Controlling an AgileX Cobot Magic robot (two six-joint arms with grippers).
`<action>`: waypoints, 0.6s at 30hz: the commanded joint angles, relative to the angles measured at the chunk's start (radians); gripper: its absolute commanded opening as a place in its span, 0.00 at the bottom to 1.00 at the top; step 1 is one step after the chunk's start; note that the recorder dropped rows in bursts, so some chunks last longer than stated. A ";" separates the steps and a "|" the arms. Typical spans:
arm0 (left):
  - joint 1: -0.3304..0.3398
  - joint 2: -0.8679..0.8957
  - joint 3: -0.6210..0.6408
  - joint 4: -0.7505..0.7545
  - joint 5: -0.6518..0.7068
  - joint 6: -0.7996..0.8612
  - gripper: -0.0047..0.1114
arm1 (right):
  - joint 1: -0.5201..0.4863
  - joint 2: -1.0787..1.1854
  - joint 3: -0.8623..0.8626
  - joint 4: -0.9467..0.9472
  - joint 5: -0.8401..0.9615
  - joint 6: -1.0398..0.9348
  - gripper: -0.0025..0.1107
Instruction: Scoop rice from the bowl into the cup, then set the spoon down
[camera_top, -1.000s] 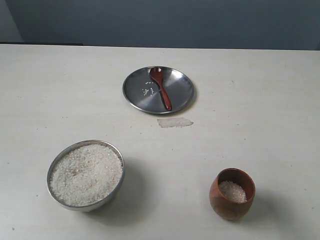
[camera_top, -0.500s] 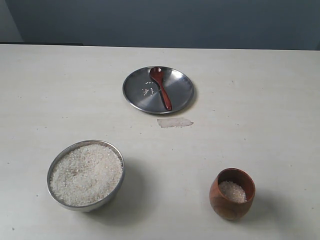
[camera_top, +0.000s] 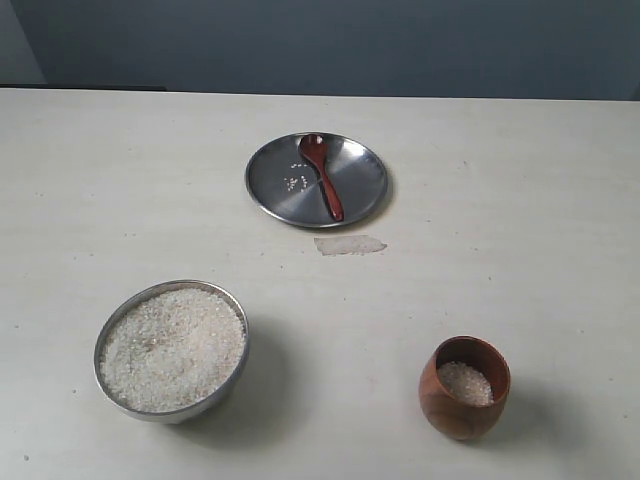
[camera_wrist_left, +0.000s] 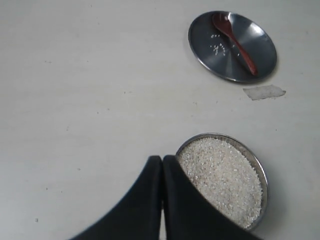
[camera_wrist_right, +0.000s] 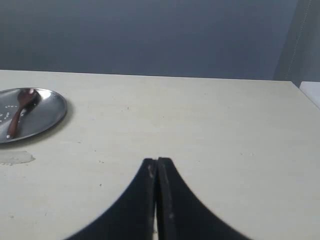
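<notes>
Exterior view: spoon (camera_top: 321, 176) inside plate (camera_top: 362, 178) rim, bowl (camera_top: 172, 284) and cup (camera_top: 448, 412) apart (left fingers (camera_wrist_left: 144, 202), right fingers (camera_wrist_right: 142, 202) closed, empty).

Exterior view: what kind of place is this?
Probably a staged test setup, not a kitchen: a pale table before a plain grey-blue wall, holding a bowl of rice, a cup and a spoon on a plate.

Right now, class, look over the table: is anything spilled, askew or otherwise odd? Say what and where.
A few loose rice grains lie scattered on the plate beside the spoon, apparently spilled. A pale patch marks the table beside the plate.
</notes>
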 joint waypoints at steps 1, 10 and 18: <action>0.001 -0.104 -0.005 0.008 -0.005 -0.002 0.04 | -0.006 -0.004 0.008 -0.005 -0.006 -0.002 0.02; 0.001 -0.284 -0.005 0.012 -0.005 -0.002 0.04 | -0.006 -0.004 0.008 -0.005 -0.006 -0.002 0.02; 0.001 -0.420 -0.005 0.195 -0.012 0.050 0.04 | -0.006 -0.004 0.008 -0.005 -0.006 0.000 0.02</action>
